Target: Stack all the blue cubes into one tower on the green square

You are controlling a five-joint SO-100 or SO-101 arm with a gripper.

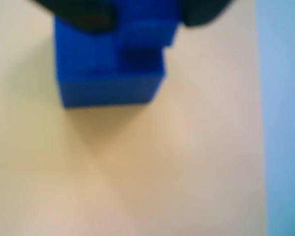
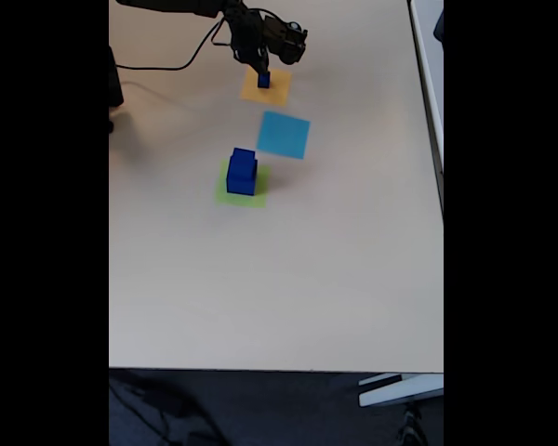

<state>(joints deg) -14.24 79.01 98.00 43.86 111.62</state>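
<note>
Jaws (image 2: 263, 71) at small cube (image 2: 263, 81) on orange patch (image 2: 276, 92), grip unclear | two-cube stack (image 2: 242, 173) on green square (image 2: 225, 195) | no readable writing

A pale beige table (image 2: 288, 279) carries three flat patches: the green square (image 2: 225, 194) near centre, a light-blue square patch (image 2: 284, 134) at its one o'clock, and an orange square patch (image 2: 251, 91) at twelve o'clock. A black cable (image 2: 158, 65) trails at eleven o'clock.

Pale beige table (image 2: 288, 288), evenly lit — soft shadows only. Dark grey floor (image 2: 260, 409) below the near edge. White furniture piece (image 2: 400, 390) at lower right — unclear what.
</note>
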